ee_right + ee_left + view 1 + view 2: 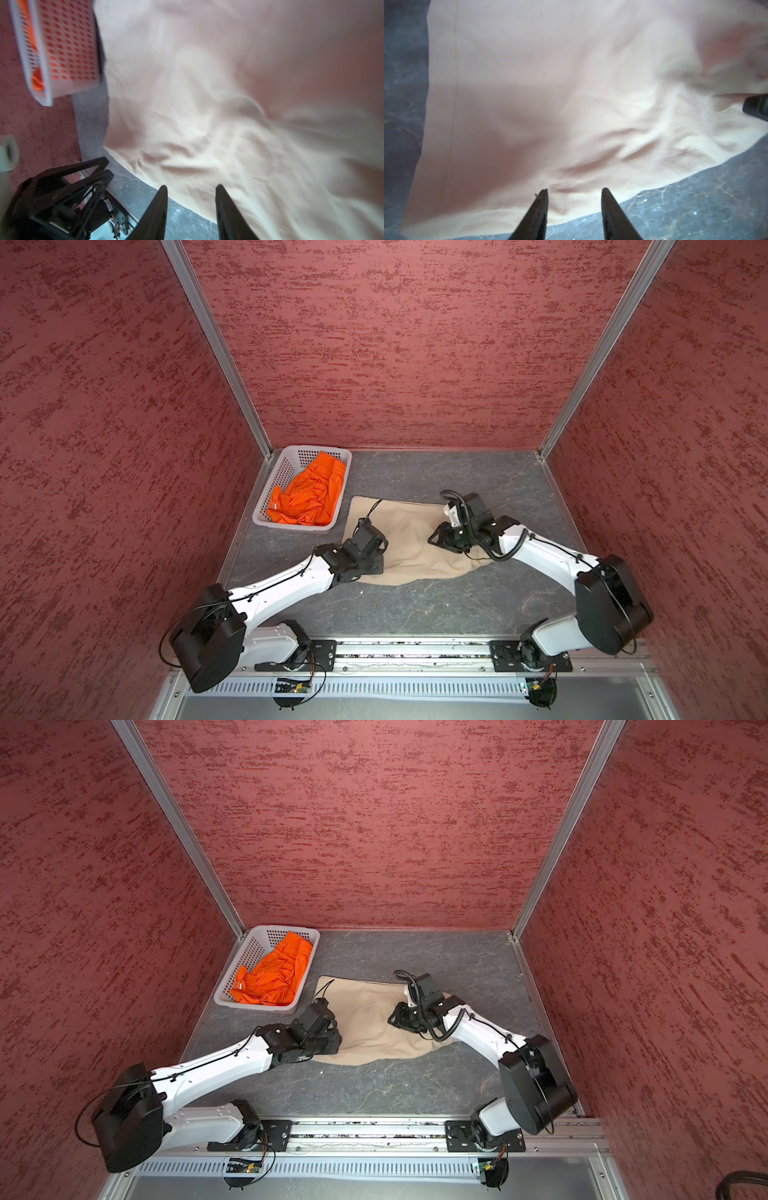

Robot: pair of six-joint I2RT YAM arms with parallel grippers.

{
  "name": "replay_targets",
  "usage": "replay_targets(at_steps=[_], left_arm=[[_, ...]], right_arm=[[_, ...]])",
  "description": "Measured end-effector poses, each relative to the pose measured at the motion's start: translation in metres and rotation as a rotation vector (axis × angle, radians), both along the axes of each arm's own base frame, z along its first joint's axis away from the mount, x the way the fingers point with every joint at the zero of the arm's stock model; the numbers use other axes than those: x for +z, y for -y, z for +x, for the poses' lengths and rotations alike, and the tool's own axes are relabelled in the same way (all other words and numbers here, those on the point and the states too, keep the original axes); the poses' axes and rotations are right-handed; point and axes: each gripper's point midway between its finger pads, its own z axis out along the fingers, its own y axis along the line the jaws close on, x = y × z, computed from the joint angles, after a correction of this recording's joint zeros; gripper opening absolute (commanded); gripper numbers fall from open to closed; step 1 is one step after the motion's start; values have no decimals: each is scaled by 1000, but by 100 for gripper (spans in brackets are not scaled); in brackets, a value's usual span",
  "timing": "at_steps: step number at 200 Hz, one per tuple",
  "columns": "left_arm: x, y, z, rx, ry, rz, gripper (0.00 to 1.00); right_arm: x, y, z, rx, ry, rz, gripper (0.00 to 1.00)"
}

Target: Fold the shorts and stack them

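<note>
The beige shorts [409, 537] [365, 1025] lie spread flat in the middle of the grey table, shown in both top views. Crumpled inside the white basket [269, 489] [243, 965] at the back left are the orange shorts [309, 493] [274, 971]. My left gripper [376, 562] [574, 190] hovers over the beige cloth's near left edge, open, with nothing between its fingers. My right gripper [436, 537] [191, 187] is over the cloth's right part, also open and empty. In both wrist views the beige shorts [550, 93] [228, 104] look rumpled near the hem.
Red textured walls close in the left, back and right. A metal rail [415, 651] with both arm bases runs along the table's front. The basket [68, 52] stands just left of the beige cloth. The left arm's wrist [62, 197] is close to my right gripper.
</note>
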Motion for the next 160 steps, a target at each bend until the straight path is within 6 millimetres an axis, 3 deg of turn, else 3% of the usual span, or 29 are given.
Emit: replay_targets(at_steps=[25,59,88,110,134,160], left_arm=[[33,38,24,-143,113,-21,59],[51,122,45,-441,211,-2,70],[48,205,41,-729,269,14,79],[42,256,29,-923,335,30,83],[29,295,10,-1113,402,49,85],[2,326,-3,-1262,461,90,85]], right_arm=[[41,54,36,-133,110,34,43],[39,140,60,-325,113,33,45],[19,192,57,-449,57,81,47],[3,223,49,-537,26,128,49],[-10,249,37,-622,13,186,51],[-21,263,24,-675,7,223,54]])
